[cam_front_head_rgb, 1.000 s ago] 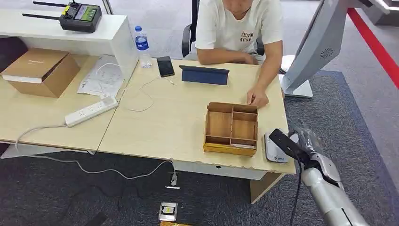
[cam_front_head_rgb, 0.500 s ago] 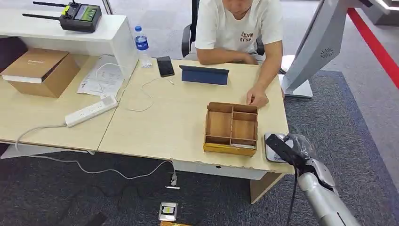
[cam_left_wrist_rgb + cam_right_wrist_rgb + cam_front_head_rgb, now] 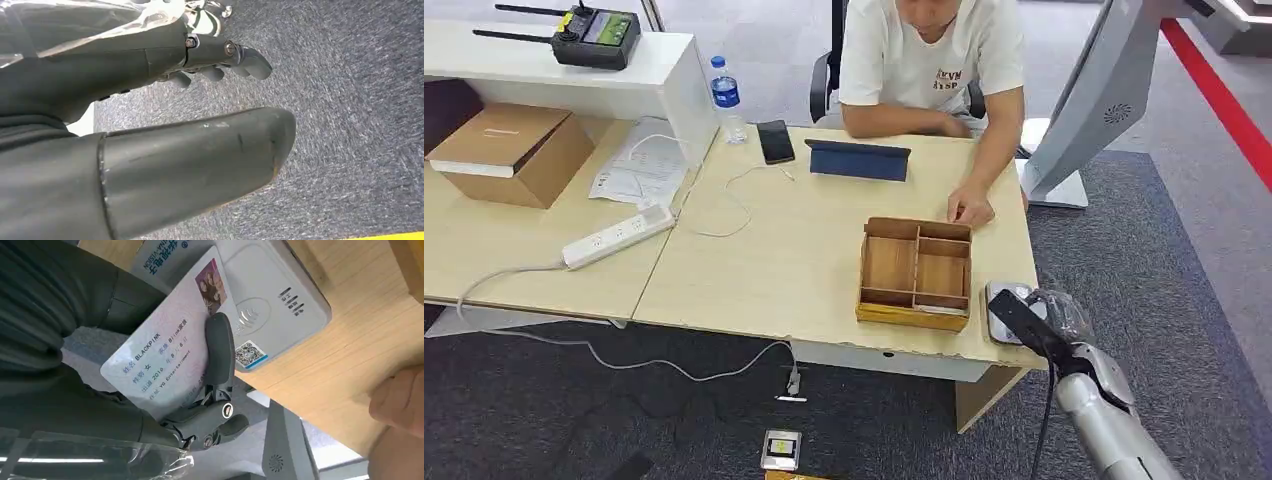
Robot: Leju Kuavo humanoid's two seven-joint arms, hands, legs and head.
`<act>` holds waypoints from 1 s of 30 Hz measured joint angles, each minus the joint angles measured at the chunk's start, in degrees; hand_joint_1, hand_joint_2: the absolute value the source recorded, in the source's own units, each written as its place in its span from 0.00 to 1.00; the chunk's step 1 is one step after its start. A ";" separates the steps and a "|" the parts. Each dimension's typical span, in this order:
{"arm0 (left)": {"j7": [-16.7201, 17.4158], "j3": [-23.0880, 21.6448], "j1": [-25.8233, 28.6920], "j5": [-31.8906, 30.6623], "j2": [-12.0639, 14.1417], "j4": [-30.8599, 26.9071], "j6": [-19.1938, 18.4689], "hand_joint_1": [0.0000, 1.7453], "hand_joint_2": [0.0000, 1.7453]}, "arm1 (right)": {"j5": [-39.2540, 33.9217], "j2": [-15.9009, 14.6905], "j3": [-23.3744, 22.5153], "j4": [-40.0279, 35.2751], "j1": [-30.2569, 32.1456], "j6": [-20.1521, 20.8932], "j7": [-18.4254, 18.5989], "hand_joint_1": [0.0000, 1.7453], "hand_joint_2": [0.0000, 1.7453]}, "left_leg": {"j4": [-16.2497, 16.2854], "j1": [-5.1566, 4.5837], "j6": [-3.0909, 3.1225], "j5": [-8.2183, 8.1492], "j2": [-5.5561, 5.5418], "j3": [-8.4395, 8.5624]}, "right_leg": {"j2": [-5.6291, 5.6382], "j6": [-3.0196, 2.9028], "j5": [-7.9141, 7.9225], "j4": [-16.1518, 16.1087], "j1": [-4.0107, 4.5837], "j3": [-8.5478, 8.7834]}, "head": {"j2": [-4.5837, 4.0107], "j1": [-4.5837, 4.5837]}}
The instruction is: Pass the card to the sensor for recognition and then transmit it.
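Note:
My right hand (image 3: 1056,322) grips a white ID card (image 3: 167,347) with a small photo and printed text. A dark finger (image 3: 219,352) presses across the card's face. The card hovers just over the white card sensor (image 3: 280,300), partly overlapping it. The sensor (image 3: 1001,312) lies at the table's front right corner, beside a wooden compartment box (image 3: 916,272). My left hand (image 3: 200,95) hangs over grey carpet, its fingers apart and holding nothing.
A seated person rests a hand (image 3: 971,208) on the table (image 3: 784,260) just behind the wooden box. A tablet (image 3: 858,159), phone (image 3: 775,140), bottle (image 3: 725,98), power strip (image 3: 618,236) and cardboard box (image 3: 509,152) lie farther back and left. A grey stand (image 3: 1084,100) rises at the right.
My right hand has carried the card left and slightly down, a little further over the sensor. The person's hand has stayed put.

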 joint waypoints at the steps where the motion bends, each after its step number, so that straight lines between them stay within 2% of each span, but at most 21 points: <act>1: 0.00 0.00 0.00 -0.06 0.00 0.00 0.02 0.00 0.00 | 0.02 0.04 0.00 0.00 0.00 0.00 -0.02 1.00 1.00 | 0.00 0.00 0.00 0.00 0.00 0.00 | 0.00 0.00 0.00 0.00 0.00 0.00 | 0.02 0.00; 20: -0.46 0.00 -0.01 -0.98 -0.04 0.00 -0.20 0.00 0.00 | -1.07 0.15 -0.72 -5.48 -2.45 1.81 -0.90 1.00 1.00 | 0.00 -0.01 -0.01 0.01 -0.02 -0.10 | 0.00 0.01 0.02 0.03 -0.01 -0.02 | 0.02 0.00; 24: -1.38 0.00 -0.01 -1.90 -0.04 0.00 -0.31 0.00 0.00 | -0.18 -0.33 -1.16 -8.13 -6.86 3.95 -0.44 1.00 1.00 | 0.01 -0.02 -0.02 0.04 0.00 -0.10 | 0.02 0.03 0.04 0.05 -0.03 -0.09 | 0.02 0.00; 30: -2.32 -0.02 -0.02 -3.52 -0.02 0.00 -0.72 0.00 0.00 | 4.05 -0.52 -1.11 -10.58 -16.88 6.29 -0.68 1.00 1.00 | 0.01 -0.02 -0.03 0.06 0.04 -0.11 | 0.01 0.03 0.05 0.05 -0.02 -0.08 | 0.02 0.00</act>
